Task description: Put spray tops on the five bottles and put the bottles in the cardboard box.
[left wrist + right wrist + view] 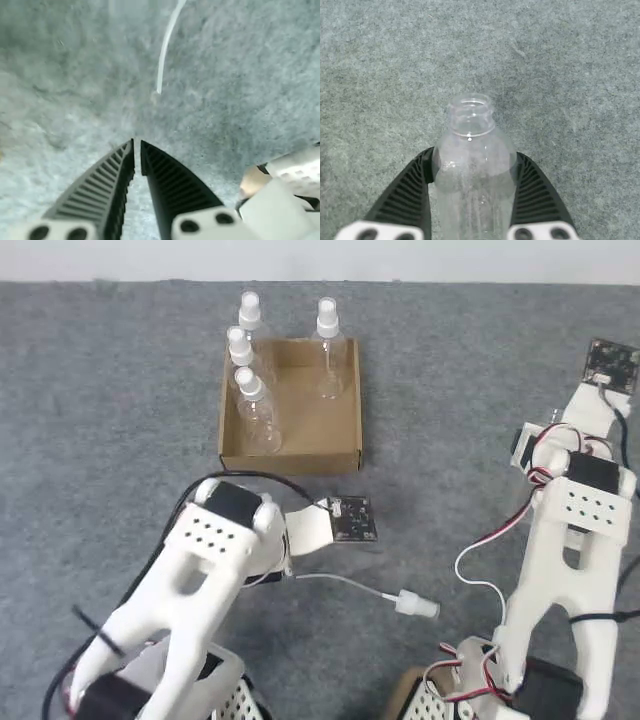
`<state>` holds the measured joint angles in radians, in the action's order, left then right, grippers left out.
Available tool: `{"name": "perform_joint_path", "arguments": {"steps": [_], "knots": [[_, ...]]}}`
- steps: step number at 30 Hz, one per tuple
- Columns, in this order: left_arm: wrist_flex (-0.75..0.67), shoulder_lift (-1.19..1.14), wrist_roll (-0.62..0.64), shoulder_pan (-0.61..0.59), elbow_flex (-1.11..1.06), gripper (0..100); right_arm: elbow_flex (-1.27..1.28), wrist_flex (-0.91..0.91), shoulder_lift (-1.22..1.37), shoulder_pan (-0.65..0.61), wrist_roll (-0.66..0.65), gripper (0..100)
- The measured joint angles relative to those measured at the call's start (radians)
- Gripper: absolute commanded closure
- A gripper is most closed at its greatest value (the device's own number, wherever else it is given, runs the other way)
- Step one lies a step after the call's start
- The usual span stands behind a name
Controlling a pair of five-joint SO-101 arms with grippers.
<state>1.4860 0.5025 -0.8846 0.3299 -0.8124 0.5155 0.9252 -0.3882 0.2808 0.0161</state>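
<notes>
A clear bottle (472, 165) with an open neck and no top stands between the fingers of my right gripper (473, 159), which is shut on its body above grey carpet. The loose spray top (416, 604) lies on the carpet between the two arms, its thin tube (340, 583) trailing toward the left arm (215, 540). My left gripper (137, 145) is shut with nothing in it, pointing down a short way from the tube's end (158, 90). Several bottles with spray tops (249, 390) (328, 335) stand in the cardboard box (290, 455).
The box sits at the back centre on grey carpet. The right arm (575, 530) stands at the right edge, with red and white cables (480, 570) looping beside it. Open carpet lies left of the box and between the box and the right arm.
</notes>
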Motion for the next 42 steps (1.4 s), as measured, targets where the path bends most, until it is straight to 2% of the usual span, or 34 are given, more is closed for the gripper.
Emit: {"name": "perform_joint_path", "arguments": {"steps": [3,5,11,19,26,42], "knots": [[0.002,0.029,-0.002,0.041,0.000,81,0.000,0.000,0.000,0.000,0.000,98.9],[0.002,0.034,0.028,0.089,0.000,78,0.000,0.000,0.000,0.000,0.000,98.9],[-0.143,0.035,0.238,0.252,-0.005,77,0.000,0.000,0.000,0.000,0.000,98.9],[-0.327,-0.018,0.345,0.440,-0.026,77,0.000,0.000,0.000,0.000,0.000,98.9],[-0.454,-0.261,0.390,0.508,-0.025,77,0.000,0.000,0.000,0.000,0.000,98.9],[-0.462,-0.500,0.440,0.615,0.186,77,0.000,0.000,0.000,0.040,0.000,98.9]]}}
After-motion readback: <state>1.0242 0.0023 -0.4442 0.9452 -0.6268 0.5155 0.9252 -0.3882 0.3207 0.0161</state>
